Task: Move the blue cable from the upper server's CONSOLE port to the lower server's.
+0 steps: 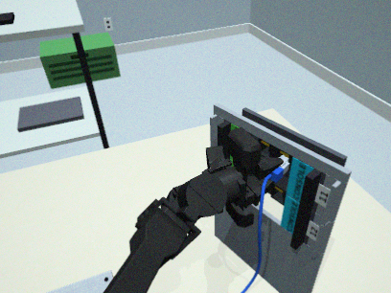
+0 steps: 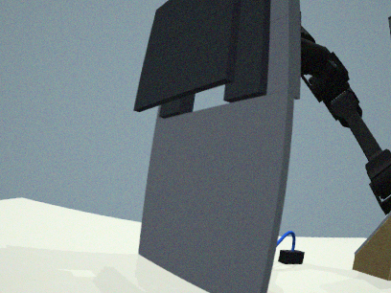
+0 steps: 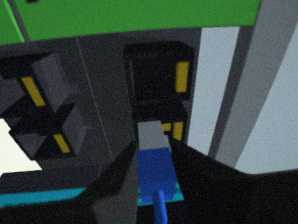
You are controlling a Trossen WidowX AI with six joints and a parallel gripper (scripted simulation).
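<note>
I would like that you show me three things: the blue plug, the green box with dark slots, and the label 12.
blue plug (image 1: 277, 173) (image 3: 156, 170): top and wrist views, its blue body
green box (image 1: 103, 44): top view, its upper face
label 12 (image 1: 313, 232): top view, its middle

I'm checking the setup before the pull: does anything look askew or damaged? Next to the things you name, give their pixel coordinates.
Nothing stands out: the gripper (image 1: 274, 168) (image 3: 152, 144) is closed on the plug (image 1: 278, 173) (image 3: 156, 170), the cable (image 1: 260, 225) (image 3: 160, 207) hangs untangled, and the panel (image 1: 283, 254) (image 2: 216, 182) stands upright.
</note>
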